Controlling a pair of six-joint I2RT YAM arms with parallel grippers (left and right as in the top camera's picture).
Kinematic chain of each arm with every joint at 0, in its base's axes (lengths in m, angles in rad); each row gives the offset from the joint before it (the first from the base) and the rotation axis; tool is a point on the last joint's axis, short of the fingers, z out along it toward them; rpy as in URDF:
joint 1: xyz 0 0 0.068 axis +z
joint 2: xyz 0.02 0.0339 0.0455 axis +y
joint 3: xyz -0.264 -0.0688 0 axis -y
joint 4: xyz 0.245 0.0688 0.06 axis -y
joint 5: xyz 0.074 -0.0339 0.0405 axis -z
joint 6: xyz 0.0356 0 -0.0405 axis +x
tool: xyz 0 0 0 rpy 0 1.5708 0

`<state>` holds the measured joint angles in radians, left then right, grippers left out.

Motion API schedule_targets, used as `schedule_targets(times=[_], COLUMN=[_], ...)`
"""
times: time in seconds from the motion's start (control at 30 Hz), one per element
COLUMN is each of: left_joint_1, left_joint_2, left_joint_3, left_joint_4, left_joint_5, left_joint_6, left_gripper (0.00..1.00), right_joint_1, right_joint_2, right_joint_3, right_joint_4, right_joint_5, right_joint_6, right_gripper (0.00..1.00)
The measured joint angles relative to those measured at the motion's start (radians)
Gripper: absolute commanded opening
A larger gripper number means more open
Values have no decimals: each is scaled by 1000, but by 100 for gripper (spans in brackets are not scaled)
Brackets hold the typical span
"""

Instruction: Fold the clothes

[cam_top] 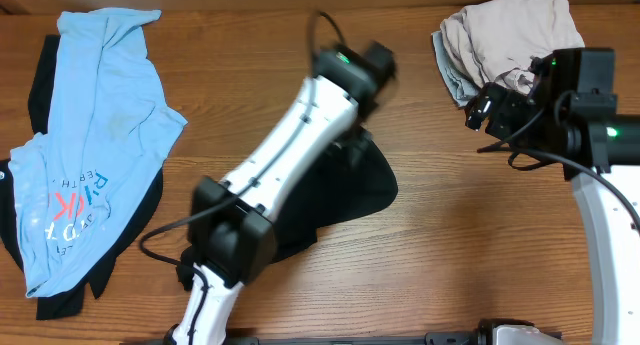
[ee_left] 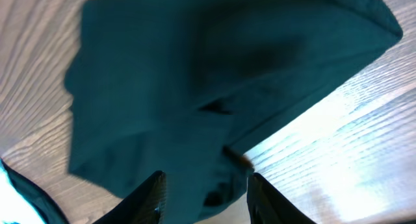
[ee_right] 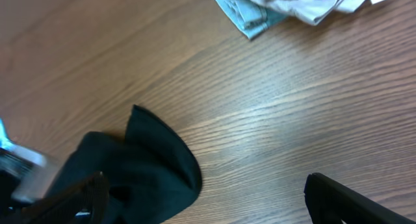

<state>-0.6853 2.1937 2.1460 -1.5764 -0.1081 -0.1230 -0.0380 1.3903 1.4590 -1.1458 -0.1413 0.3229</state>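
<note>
Located black garment [cam_top: 375,185] crumpled near the middle of the table [cam_top: 250,45], partly hidden below the left arm. Found left gripper [ee_left: 208,177] directly above it, pointing down at the cloth. Noted its fingers [ee_left: 153,198] partly apart, with the black garment lying well below the empty gap. Saw no pinch on the cloth in the blurred wrist view. Saw bare wood past the right edge of the cloth in the same view.

Found right gripper [ee_right: 206,180] above bare table on the right side, apart from the black garment. Noted its fingers [ee_right: 344,201] spread wide, holding nothing and touching nothing. Saw one raised corner of the black garment at lower left in the right wrist view.

Located beige piece [cam_top: 515,30] heaped at the far right of the table, just beside the right gripper, on top of a grey piece [cam_top: 452,80] showing at its left edge. Located tee [cam_top: 100,135], light blue with printed lettering, spread at the left edge of the table. Found it lying over a second dark garment [cam_top: 45,75] showing along its borders.
</note>
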Motion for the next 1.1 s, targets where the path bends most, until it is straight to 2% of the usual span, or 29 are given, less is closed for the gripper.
schedule_targets(times=[0.2, 0.43, 1.1], left_joint_1=[-121, -88, -78], left_joint_2=[0, 0, -13], left_joint_3=[-163, -333, -496], left_joint_4=[92, 198, 341], left_joint_5=[-101, -151, -187], left_joint_6=[-29, -36, -35], left_gripper=[42, 42, 40], right_joint_1=[0, 0, 0], right_joint_2=[38, 39, 39], right_joint_3=[0, 0, 0], right_joint_4=[-20, -22, -23], right_joint_5=[0, 0, 0], right_joint_6=[-30, -51, -60], right_gripper=[100, 100, 100])
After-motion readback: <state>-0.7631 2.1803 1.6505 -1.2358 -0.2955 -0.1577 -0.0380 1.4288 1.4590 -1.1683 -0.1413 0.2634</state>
